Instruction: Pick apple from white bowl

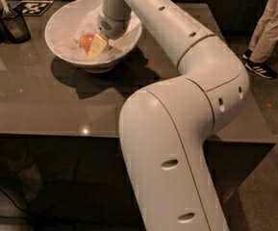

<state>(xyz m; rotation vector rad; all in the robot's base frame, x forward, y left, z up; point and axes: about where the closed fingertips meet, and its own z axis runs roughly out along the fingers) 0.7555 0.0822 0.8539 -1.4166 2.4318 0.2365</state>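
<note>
The gripper (96,45), inside the white bowl (61,17), partly hides the apple (84,41); its grip cannot be told. The apple's visible side is glossy orange-red.

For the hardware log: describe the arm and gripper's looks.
The arm is a smooth off-white shell: thick rounded segments, bulbous joints with thin seams, small dark oval recesses, no visible cables. The gripper, inside the white bowl, ends in pale yellow.
</note>
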